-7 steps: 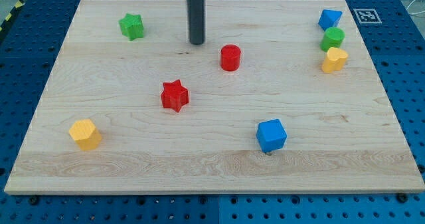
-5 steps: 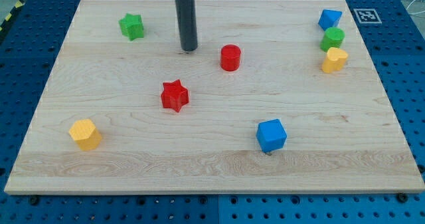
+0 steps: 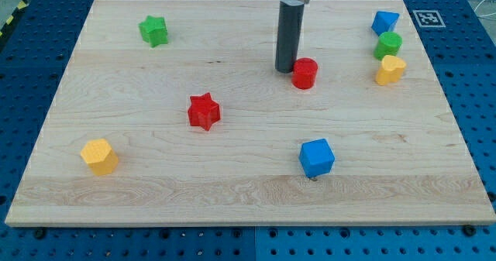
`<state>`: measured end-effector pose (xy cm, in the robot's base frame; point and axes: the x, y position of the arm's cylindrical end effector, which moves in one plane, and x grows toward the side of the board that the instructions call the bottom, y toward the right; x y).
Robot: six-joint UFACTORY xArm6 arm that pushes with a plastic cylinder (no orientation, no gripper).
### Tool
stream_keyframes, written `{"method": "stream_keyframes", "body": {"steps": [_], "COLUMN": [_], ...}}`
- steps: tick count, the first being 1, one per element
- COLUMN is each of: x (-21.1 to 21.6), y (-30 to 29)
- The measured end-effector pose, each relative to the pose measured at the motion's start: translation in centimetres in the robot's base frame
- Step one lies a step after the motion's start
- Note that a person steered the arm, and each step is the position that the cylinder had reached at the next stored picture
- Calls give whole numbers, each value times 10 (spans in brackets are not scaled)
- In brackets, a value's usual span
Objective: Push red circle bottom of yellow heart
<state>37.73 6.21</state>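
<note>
My tip (image 3: 285, 68) is now touching the red circle (image 3: 304, 73) on its left side. A moment ago the tip stood well to the left of this block; since then it came across and pushed the circle toward the view's right. I have no claw that opens or closes, only a plain rod, so nothing is pinched.

From my tip, the yellow heart (image 3: 390, 70) lies far to the right, just below the green block (image 3: 388, 44) and the blue block (image 3: 384, 21). The circle is closer to the heart than before, but I judge it must still go further right and a little down.
</note>
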Motion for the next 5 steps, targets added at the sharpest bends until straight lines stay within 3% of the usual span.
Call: {"method": "stream_keyframes", "body": {"steps": [3,5], "x": [22,32], "y": [57,37]}}
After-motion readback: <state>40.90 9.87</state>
